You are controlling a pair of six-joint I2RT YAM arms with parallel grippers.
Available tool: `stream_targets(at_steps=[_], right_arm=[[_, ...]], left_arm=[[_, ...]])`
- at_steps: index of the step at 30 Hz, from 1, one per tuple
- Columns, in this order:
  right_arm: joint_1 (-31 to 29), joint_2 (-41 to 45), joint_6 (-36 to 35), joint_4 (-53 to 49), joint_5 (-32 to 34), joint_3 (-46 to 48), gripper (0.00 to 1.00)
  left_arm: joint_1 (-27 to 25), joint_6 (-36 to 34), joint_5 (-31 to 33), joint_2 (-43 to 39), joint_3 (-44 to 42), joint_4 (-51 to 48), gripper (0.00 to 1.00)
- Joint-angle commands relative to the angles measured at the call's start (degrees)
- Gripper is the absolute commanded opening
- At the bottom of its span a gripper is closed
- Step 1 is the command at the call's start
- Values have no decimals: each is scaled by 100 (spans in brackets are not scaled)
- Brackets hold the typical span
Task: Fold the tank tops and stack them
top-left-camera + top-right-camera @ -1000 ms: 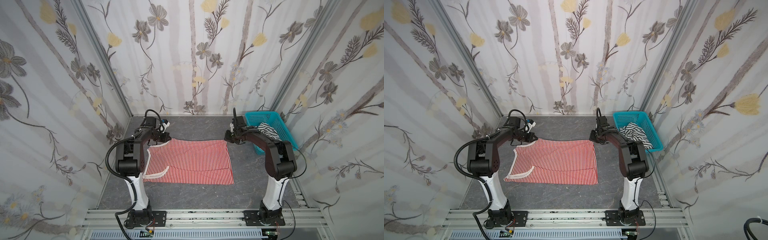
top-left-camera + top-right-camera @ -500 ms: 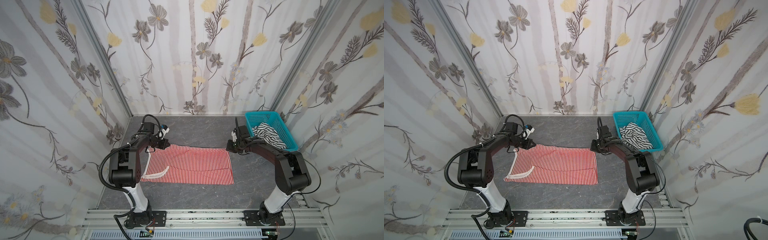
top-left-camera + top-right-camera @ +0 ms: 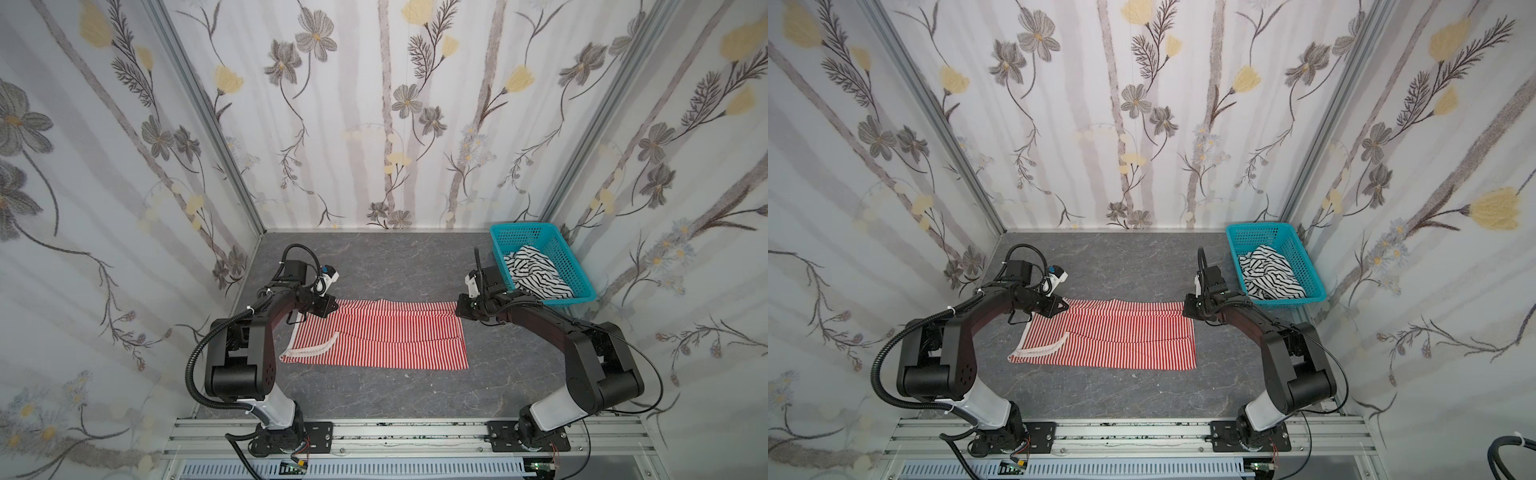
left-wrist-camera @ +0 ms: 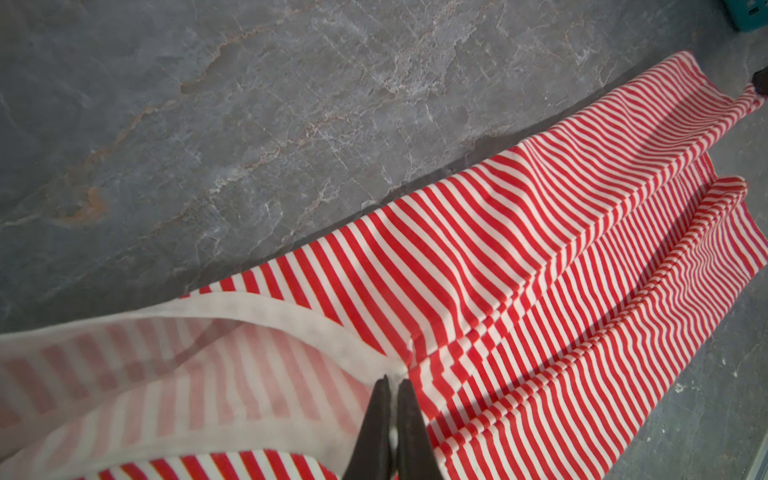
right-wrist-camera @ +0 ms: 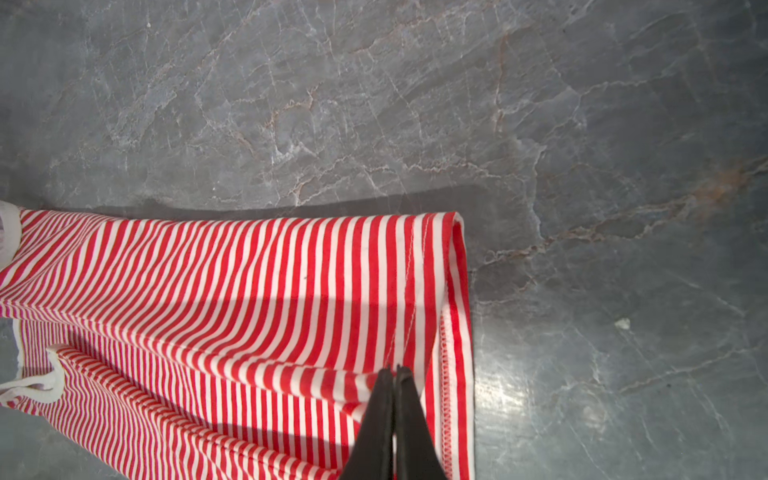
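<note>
**A:** The red-and-white tank top is on the desk, far edge held up. Left jaws pinch the white armhole trim, right jaws the hem corner.

**B:** Soft, light, floppy knit. I'd say corners are the best hold.

Bench: grey, marble-patterned surface with rust-tinged veins. I find two items directly on it. Item one is the red-and-white tank top, spread about mid-bench in overlapping layers. Its near edge lies flat and its far edge is raised, pinched in my left pincer and right pincer. Item two is a teal perforated basket, standing in the far right corner, apart from the top. One small pale fleck lies on bare bench beside the hem.
</note>
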State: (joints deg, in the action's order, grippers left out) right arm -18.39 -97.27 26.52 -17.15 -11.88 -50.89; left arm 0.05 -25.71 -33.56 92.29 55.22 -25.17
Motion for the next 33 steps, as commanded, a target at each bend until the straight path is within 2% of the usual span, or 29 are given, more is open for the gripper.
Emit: stream_targets(at_steps=[1, 9, 17, 21, 29, 33], right_arm=[[-36, 130, 43, 325, 19, 179, 0], [-119, 282, 137, 501, 20, 592, 0], [-155, 325, 172, 587, 37, 729, 0], [-186, 451, 184, 592, 12, 999, 8], [-186, 1044, 186, 241, 60, 904, 29], [-263, 963, 385, 415, -85, 722, 30]], left_arm=[[12, -153, 51, -143, -158, 3, 2], [10, -188, 103, -280, -462, 3, 3], [11, -197, 190, -166, -628, 3, 9], [12, -212, 243, -243, -787, 3, 11], [16, -5, 649, -1038, -883, 1, 38], [23, 14, 702, -1349, -714, 43, 44]])
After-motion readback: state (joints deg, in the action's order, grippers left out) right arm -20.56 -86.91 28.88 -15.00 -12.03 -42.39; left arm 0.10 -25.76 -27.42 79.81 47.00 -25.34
